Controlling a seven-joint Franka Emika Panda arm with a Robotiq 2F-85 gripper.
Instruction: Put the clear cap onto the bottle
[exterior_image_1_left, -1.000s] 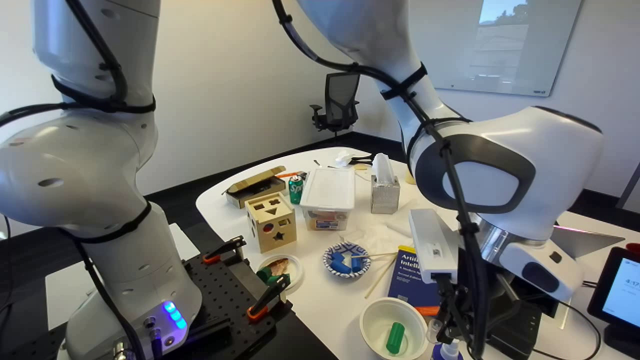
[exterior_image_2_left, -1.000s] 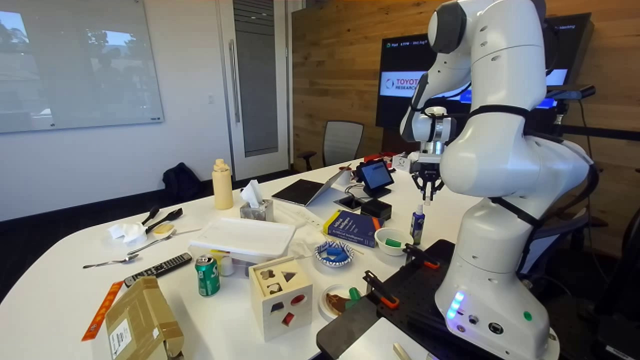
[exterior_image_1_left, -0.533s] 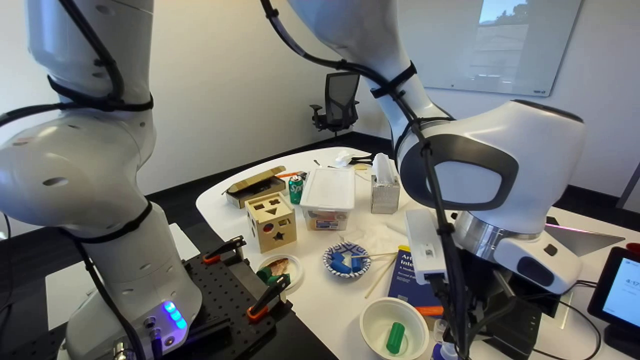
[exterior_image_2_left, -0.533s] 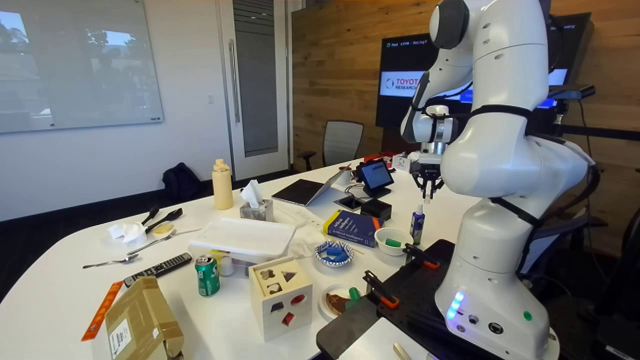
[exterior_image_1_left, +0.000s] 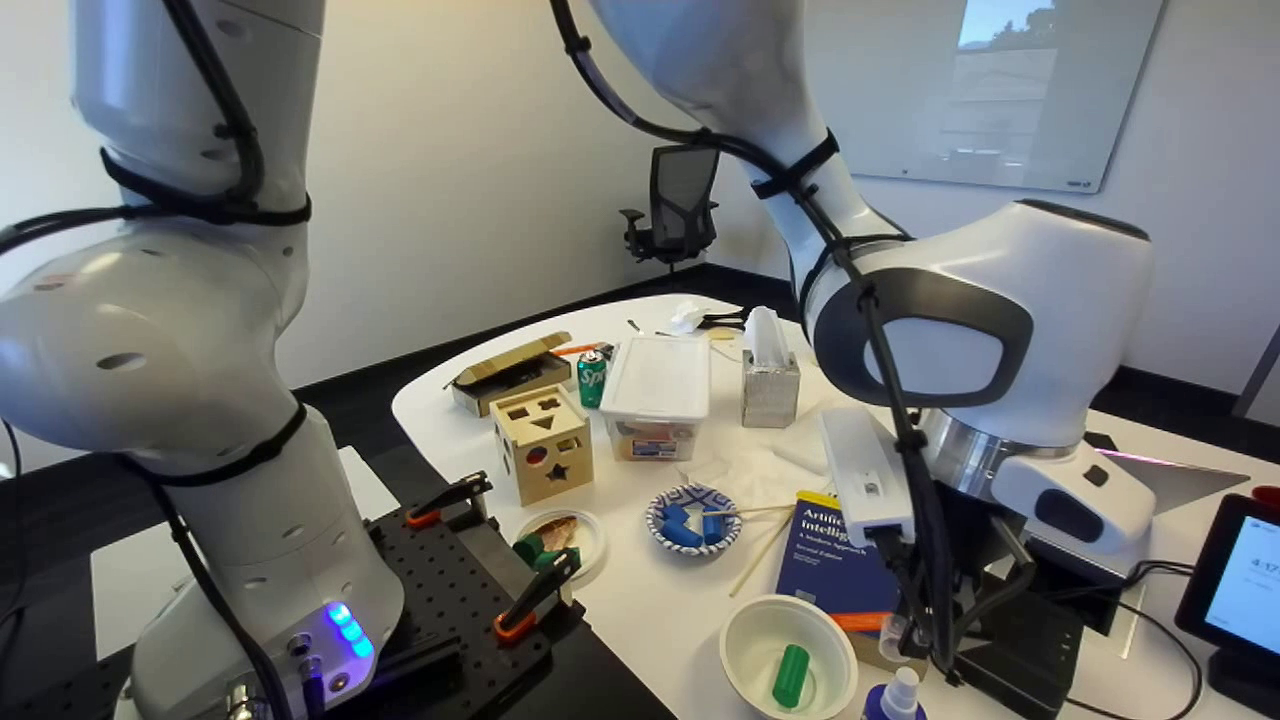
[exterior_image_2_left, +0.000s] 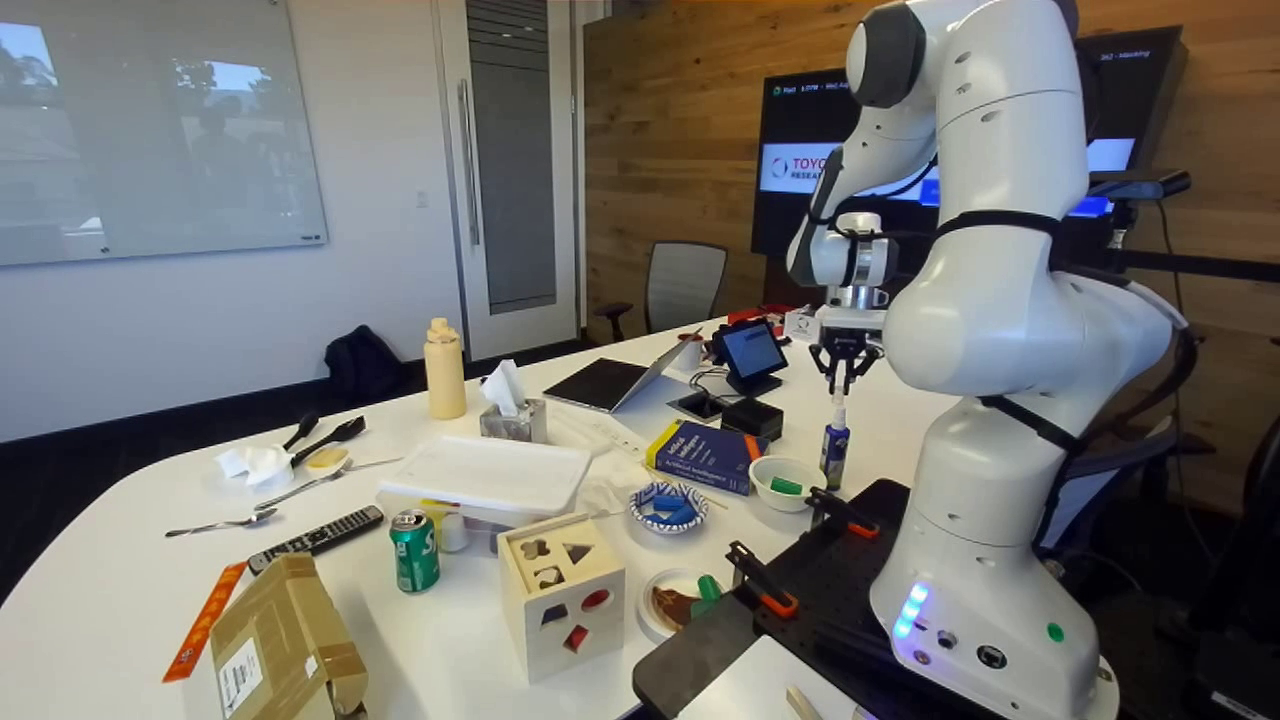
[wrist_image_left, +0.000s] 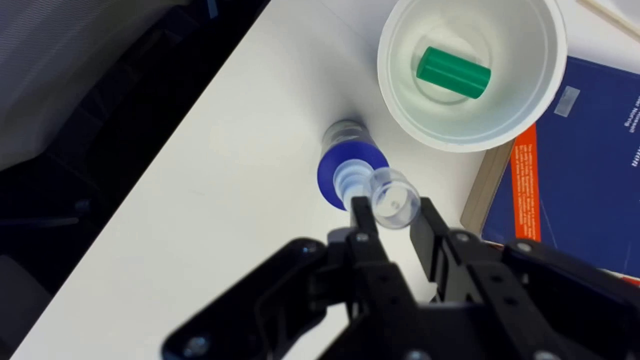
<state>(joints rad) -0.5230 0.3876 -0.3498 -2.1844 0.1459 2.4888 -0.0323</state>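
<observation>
The clear cap (wrist_image_left: 395, 192) is a small see-through cup held between the fingertips of my gripper (wrist_image_left: 395, 212). The blue bottle (wrist_image_left: 327, 175) with a pale nozzle stands upright on the table below. In the wrist view the cap overlaps the nozzle's right side, and the left finger hides part of the nozzle. In an exterior view the cap (exterior_image_2_left: 839, 397) shows just above the bottle (exterior_image_2_left: 834, 455), under my gripper (exterior_image_2_left: 840, 385). In an exterior view the cap (exterior_image_1_left: 893, 637) appears apart from the bottle's nozzle (exterior_image_1_left: 904, 685); my gripper (exterior_image_1_left: 925, 655) is partly hidden by cables.
A white bowl (wrist_image_left: 387, 80) with a green cylinder (wrist_image_left: 453, 72) stands beside the bottle. A blue book (wrist_image_left: 590, 175) lies near it. The patterned bowl (exterior_image_2_left: 640, 515), a clamp (exterior_image_2_left: 845, 512), a black box (exterior_image_2_left: 752, 418) and the table's edge (wrist_image_left: 165, 145) are also around.
My gripper has moved with the cap, leftward in an exterior view, so the cap now lines up over the bottle there. More of the bottle's nozzle is uncovered. The bottle has not moved.
</observation>
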